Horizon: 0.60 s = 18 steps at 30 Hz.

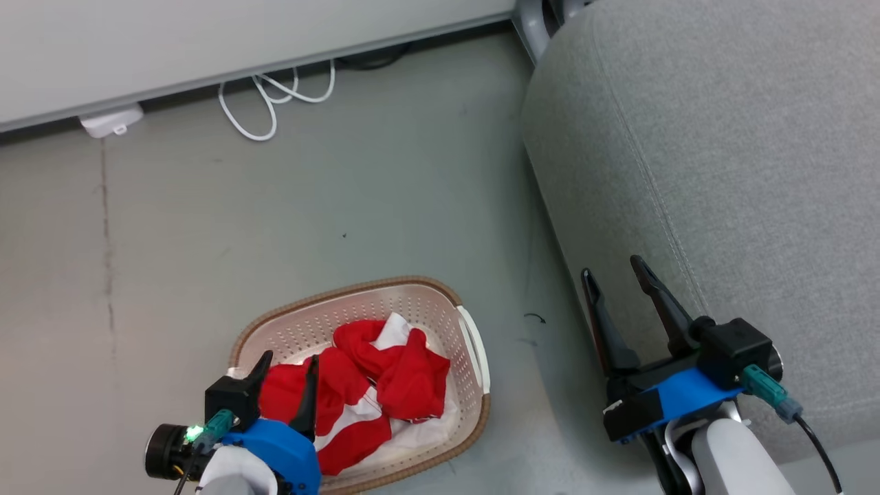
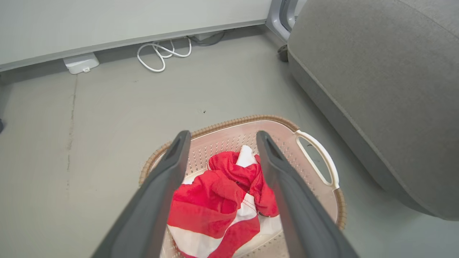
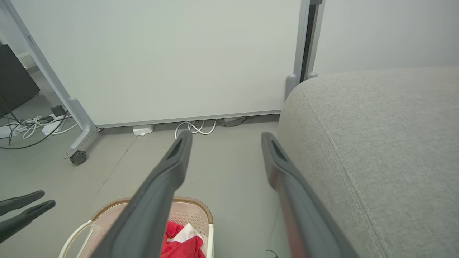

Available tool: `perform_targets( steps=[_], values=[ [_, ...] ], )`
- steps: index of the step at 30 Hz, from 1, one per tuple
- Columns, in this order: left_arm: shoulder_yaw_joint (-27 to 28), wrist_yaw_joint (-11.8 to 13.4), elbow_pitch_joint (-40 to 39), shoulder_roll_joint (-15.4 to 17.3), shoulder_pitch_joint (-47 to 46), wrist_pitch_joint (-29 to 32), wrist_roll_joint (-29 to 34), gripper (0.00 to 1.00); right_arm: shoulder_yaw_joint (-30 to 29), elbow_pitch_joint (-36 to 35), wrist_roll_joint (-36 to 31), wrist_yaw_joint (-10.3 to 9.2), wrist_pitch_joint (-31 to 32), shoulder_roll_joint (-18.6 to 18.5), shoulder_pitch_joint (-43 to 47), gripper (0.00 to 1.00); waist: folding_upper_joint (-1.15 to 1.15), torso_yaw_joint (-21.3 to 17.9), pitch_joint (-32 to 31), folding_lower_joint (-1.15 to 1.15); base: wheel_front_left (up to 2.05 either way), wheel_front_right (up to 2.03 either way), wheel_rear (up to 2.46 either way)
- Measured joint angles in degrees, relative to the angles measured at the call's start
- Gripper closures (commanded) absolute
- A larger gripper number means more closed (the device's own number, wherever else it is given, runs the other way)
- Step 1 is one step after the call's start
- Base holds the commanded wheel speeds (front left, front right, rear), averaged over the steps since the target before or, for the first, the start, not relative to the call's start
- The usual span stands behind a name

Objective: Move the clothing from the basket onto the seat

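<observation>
Laundry run at its very start: the red-and-white clothing [image 1: 385, 375] lies crumpled in the cream perforated laundry basket [image 1: 412, 283] on the grey floor [image 1: 275, 220], with none of it yet on the grey fabric sofa [image 1: 722, 172] just beside it. The left end effector [image 1: 290, 357] hovers over the basket's near side, fingers spread wide and empty, framing the heap in its wrist view. The right end effector [image 1: 611, 268], likewise released and holding nothing, hangs at the sofa's edge. By the look of it, the whole job remains. The garments show as bunched red folds around a broad white panel, soft and tangled together
</observation>
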Motion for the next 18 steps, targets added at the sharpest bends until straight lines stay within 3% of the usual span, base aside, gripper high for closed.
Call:
perform_targets(
  steps=[18],
  values=[
    [-10.47, -0.73, 17.73, 5.16, -13.39, 3.77, -2.57, 0.0, 3.24, -4.38, 3.49, 0.0, -0.08, -0.02, -4.44, 0.0, 0.0, -7.13, 15.51, 0.0, 0.0, 0.0, 0.0]
  ],
)
